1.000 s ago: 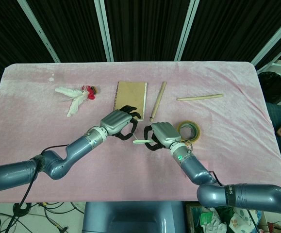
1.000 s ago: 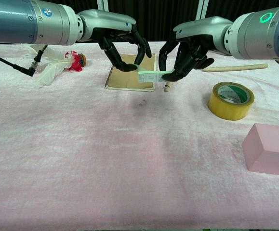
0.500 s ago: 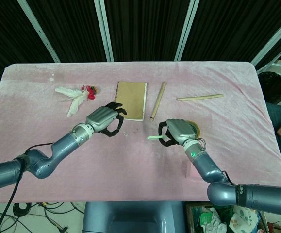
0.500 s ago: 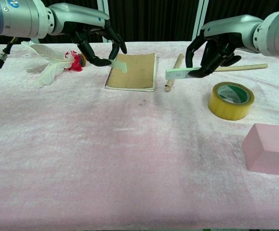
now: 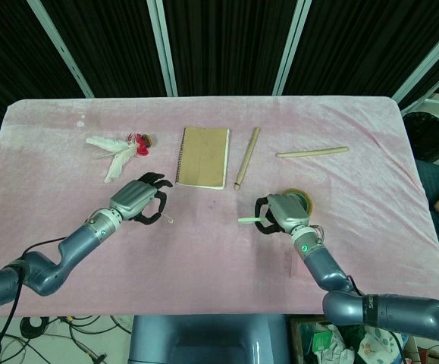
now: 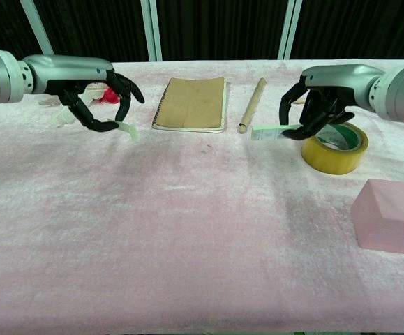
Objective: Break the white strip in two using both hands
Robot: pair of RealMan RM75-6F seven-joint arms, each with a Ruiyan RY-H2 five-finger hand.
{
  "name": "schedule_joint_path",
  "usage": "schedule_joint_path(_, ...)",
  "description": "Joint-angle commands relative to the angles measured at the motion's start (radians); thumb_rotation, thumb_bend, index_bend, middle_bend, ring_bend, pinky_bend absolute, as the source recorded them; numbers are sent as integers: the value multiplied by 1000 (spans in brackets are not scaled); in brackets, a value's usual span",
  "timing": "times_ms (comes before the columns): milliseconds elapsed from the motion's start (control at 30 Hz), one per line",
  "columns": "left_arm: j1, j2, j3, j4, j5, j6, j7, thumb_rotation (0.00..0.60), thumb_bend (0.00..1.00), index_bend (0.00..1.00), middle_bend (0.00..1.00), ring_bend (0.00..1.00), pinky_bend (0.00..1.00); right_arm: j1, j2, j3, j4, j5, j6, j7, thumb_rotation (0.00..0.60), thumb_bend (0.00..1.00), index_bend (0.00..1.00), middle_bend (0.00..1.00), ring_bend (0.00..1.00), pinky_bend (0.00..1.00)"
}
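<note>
The white strip is in two pieces. My left hand (image 6: 98, 101) (image 5: 137, 202) pinches a short white piece (image 6: 129, 130) (image 5: 169, 221) above the pink cloth, left of the notebook. My right hand (image 6: 322, 105) (image 5: 278, 213) pinches the longer, greenish-white piece (image 6: 274, 130) (image 5: 248, 221), which sticks out level toward the left, just beside the tape roll. The two hands are far apart.
A brown notebook (image 5: 203, 157) and a wooden stick (image 5: 246, 158) lie at the middle back. A second stick (image 5: 312, 152) lies back right. A yellow tape roll (image 6: 334, 146) sits under my right hand; a pink block (image 6: 388, 216) is front right. White feathers with a red tuft (image 5: 117, 152) lie back left.
The strip has come apart. My left hand moved left and toward me with the short piece; my right hand moved right and down to the tape roll with the long piece.
</note>
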Motion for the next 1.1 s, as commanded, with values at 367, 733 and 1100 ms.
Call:
schedule_joint_path(367,30,-207,20,140,68,61,-25,600,557,576,127,0,0,-11,-148,-38,115,-3,15,-68,600,445,784,1000,1000,974)
schedule_joint_path(733,16,-248,25,182,67,22,13,600,275,188,57,0,0,-35,-161,-50,127,0,-14,-74,600,147,386,964,994,953)
schedule_joint_path(1100,14,-129,-53,63,10,32,2,600,129,45,11,0,0,-40,14,17,6,22,-44,-48,600,14,110,757,856,835)
